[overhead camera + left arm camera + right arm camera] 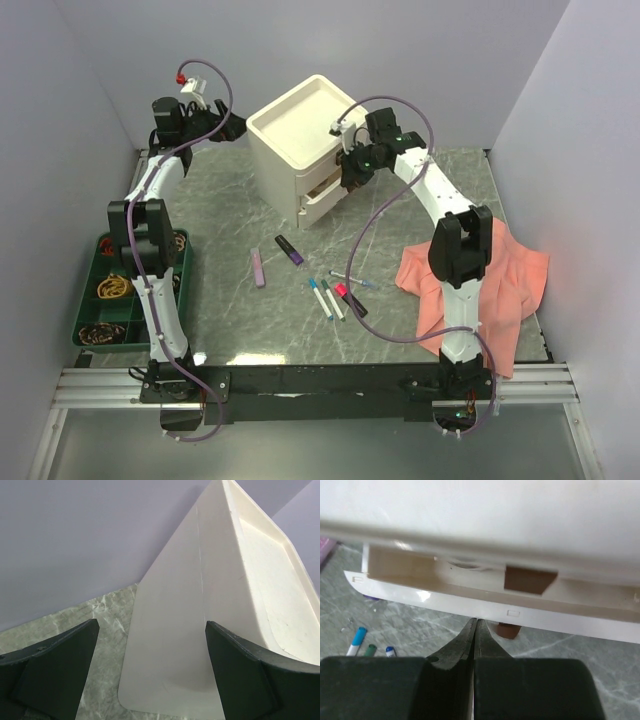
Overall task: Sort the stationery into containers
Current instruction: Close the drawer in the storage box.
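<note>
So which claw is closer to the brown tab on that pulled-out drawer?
The right. The right gripper, shut, sits just beside the brown tab of the open drawer. The left gripper, open, faces a side wall of the drawer box.

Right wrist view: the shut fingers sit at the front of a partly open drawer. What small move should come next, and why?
Probably ease the right gripper back toward the near edge to slide the drawer farther out. It is only partly open, and the pens lie unsorted on the table.
</note>
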Robot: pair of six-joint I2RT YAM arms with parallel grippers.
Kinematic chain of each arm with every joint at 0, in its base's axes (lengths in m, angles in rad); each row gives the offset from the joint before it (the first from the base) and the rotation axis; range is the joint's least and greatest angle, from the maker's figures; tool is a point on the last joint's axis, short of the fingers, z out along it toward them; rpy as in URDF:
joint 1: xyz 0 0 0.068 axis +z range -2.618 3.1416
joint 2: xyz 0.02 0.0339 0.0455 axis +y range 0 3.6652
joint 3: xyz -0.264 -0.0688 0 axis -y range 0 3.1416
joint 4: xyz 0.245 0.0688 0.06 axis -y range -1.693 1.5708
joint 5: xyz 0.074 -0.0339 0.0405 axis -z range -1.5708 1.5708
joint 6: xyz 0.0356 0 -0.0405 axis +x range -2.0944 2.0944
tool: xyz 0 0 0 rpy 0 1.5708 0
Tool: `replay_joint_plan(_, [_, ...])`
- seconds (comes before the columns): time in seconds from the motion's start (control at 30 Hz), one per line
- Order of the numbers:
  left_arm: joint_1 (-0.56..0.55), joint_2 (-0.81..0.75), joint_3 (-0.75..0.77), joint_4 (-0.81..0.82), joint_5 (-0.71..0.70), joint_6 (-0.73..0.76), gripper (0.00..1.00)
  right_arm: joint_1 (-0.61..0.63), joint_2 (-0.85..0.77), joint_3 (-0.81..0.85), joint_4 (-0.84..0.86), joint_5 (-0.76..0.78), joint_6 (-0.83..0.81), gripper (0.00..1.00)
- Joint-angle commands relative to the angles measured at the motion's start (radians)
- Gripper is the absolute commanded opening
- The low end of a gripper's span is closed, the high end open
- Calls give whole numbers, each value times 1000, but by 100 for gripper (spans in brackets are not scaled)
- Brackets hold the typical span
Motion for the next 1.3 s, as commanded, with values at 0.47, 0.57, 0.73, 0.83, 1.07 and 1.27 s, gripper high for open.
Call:
replay_joint_plan(0.47, [-73, -2, 35, -32, 133, 28, 97, 16, 115, 104, 213, 14, 191, 6])
replay_joint_plan(0.57, [-73, -2, 40, -47, 122, 40, 98, 19, 115, 106, 213, 7, 206, 6])
replay_joint_plan(0.73, [-53, -5, 38, -52, 70, 31, 99, 15, 15, 46, 217, 6, 241, 9])
replay_joint_plan(0.83, [-24, -15, 41, -59, 35, 29, 100, 12, -61, -4, 204, 10, 260, 11])
replay_joint_plan(1.07, [69, -37, 30, -41, -34, -59, 100, -109, -297, -280, 216, -113, 437, 47])
replay_joint_plan(1.27, [89, -69, -26, -50, 36, -43, 100, -258, -328, -729, 1104, -716, 1361, 48])
